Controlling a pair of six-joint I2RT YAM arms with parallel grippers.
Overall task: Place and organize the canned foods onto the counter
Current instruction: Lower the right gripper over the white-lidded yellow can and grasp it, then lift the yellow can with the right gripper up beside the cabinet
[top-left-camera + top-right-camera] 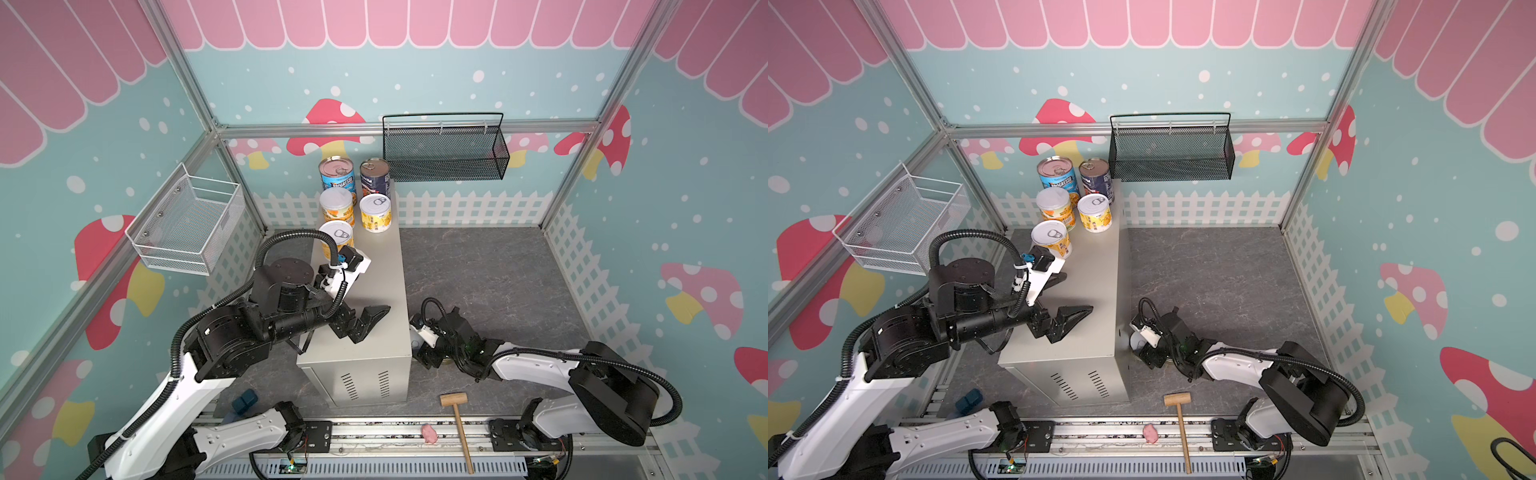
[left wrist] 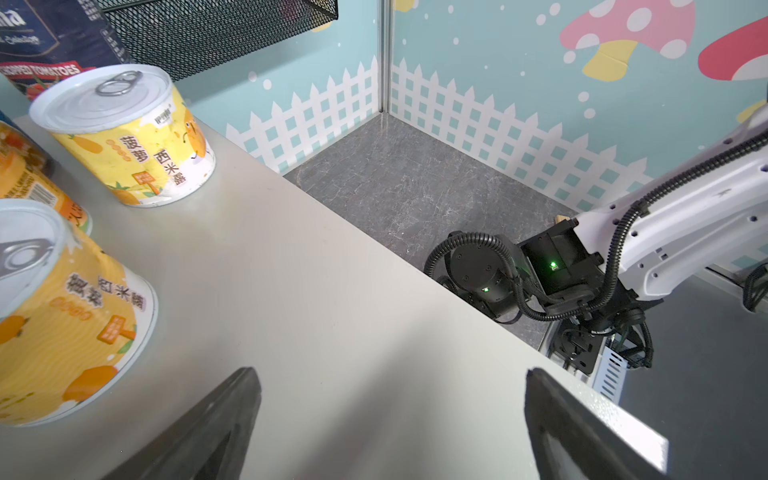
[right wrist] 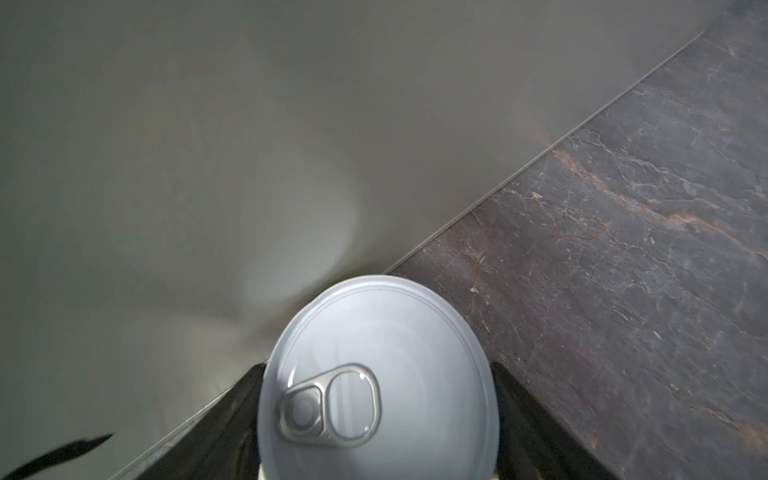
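Observation:
The counter [image 1: 374, 286] is a long beige-grey cabinet on the floor. At its far end stand a light-blue Progresso can [image 1: 337, 176], a dark navy can [image 1: 375, 176] and three short yellow cans [image 1: 337, 208] [image 1: 375, 212] [image 1: 336, 239]. My left gripper [image 1: 372, 322] hangs open over the counter's bare near half, holding nothing [image 2: 390, 372]. My right gripper [image 3: 377, 368] is low on the floor against the counter's right wall [image 3: 166, 145], its fingers pressed to both sides of a pale-topped yellow can [image 3: 376, 374] standing there. A sliver of a flat gold tin [image 1: 447, 360] shows under that wrist.
A black mesh basket [image 1: 446, 149] hangs on the back wall. A white wire basket [image 1: 187, 220] hangs on the left wall. A wooden mallet [image 1: 457, 419] and a small pink toy [image 1: 430, 433] lie near the front rail. A blue block [image 1: 245, 401] sits front left.

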